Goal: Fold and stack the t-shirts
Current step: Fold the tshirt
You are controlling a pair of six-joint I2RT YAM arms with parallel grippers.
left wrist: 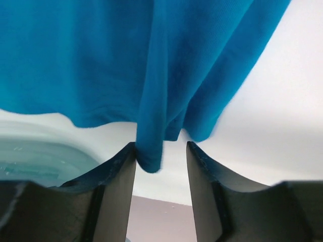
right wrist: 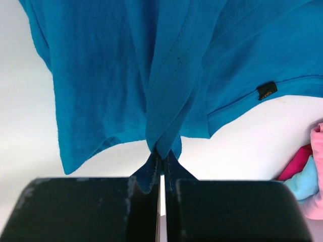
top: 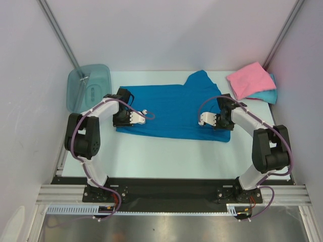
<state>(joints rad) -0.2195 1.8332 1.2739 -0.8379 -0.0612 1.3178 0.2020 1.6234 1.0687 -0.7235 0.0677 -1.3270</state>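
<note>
The deep blue t-shirt [top: 171, 108] lies spread across the middle of the table, its near part doubled over. My left gripper [top: 144, 117] is at the shirt's left side with its jaws open. In the left wrist view a hanging fold of the blue shirt [left wrist: 101, 60] dips between the fingers of the left gripper [left wrist: 161, 148] and touches only the left one. My right gripper [top: 203, 120] is at the shirt's right side. The right gripper [right wrist: 161, 157] is shut on a bunched fold of the blue shirt [right wrist: 101, 75]. The pink t-shirt [top: 250, 79] lies folded on the turquoise t-shirt [top: 270, 95] at the back right.
A translucent teal bin [top: 88, 88] leans at the back left corner, close to my left arm. White walls close in the table on the left, right and back. In the right wrist view the pink shirt [right wrist: 318, 146] shows at the right edge.
</note>
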